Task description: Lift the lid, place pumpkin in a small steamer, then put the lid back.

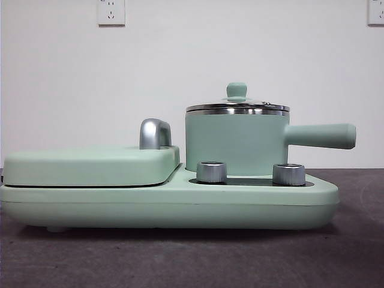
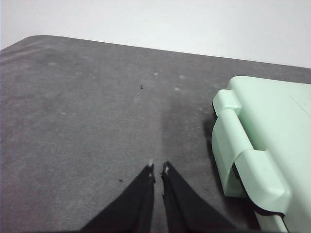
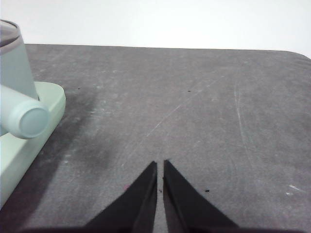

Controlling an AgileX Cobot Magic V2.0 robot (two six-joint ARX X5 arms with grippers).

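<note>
The small steamer is a mint-green pot with a long side handle pointing right; it stands on the right part of the mint-green cooker base. The glass lid with its mint-green knob sits on the pot. The pot's handle end shows in the right wrist view. The pumpkin is out of view. My left gripper is shut and empty above the grey table, beside the griddle cover. My right gripper is shut and empty above the table, beside the pot's handle.
The broad flat griddle cover with a chrome handle fills the cooker's left part. Two chrome dials stand in front of the pot. The grey table runs to a white wall with sockets.
</note>
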